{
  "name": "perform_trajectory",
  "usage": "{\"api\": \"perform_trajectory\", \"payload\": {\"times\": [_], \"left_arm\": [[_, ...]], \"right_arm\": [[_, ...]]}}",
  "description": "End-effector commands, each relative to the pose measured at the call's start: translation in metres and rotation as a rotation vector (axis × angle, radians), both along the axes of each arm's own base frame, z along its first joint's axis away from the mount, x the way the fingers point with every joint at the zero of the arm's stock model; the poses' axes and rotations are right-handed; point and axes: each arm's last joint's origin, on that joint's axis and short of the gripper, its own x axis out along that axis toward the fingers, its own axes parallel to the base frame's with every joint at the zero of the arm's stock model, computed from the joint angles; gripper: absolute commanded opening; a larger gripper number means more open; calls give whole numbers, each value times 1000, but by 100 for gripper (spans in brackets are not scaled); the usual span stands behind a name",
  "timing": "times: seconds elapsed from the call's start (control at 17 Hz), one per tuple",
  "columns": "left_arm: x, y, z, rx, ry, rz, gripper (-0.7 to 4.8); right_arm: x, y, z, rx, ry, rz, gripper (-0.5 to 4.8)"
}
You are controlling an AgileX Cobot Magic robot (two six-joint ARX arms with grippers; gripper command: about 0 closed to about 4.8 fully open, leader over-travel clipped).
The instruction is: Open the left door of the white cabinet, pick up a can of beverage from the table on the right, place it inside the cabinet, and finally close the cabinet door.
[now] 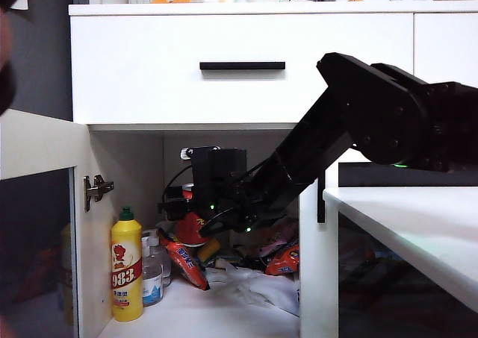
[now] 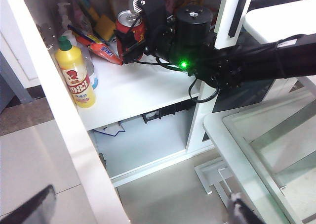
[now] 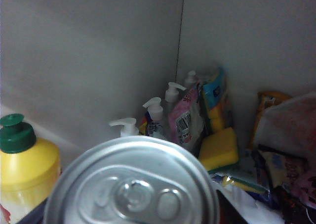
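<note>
Silver-topped, the can of beverage (image 3: 132, 184) fills the nearest part of the right wrist view, so we read the right gripper (image 2: 129, 37) as closed around it; the left wrist view shows the red can clamped upright between its fingers. We are at the placing step: the right arm reaches through the open left door (image 1: 37, 218) into the white cabinet (image 1: 239, 69), holding the can near the shelf amid packets, well right of the yellow bottle (image 1: 127, 267). Whether the can touches the shelf, we cannot tell. The left gripper (image 2: 138, 209) hangs outside, fingers spread wide and empty. Next we judge: lower, release, withdraw past the clutter, then close the door.
</note>
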Motion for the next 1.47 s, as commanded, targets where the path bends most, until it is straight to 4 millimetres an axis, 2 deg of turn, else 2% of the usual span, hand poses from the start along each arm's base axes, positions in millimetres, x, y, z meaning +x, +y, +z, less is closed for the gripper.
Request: {"api": "perform_trajectory", "payload": {"times": [0.06, 0.59, 0.65, 0.71, 0.77, 1.18, 1.3, 1.47], "left_arm": [[1, 0, 1, -9, -12, 5, 479], [1, 0, 1, -8, -10, 4, 479], [1, 0, 1, -8, -10, 4, 479], [1, 0, 1, -8, -10, 4, 479], [1, 0, 1, -8, -10, 4, 479], [1, 0, 1, -8, -10, 4, 479], [1, 0, 1, -10, -14, 4, 479], [1, 0, 2, -16, -23, 3, 479]], "right_arm": [[2, 0, 23, 60, -78, -4, 336], [9, -13, 25, 104, -75, -95, 336], [9, -13, 24, 103, -74, -94, 343], [9, -12, 24, 104, -74, -94, 409], [9, -12, 24, 104, -74, -94, 444], [8, -11, 26, 163, -68, -85, 445], [2, -3, 33, 205, -77, -56, 444], [-15, 24, 50, 274, 7, 3, 440]]}}
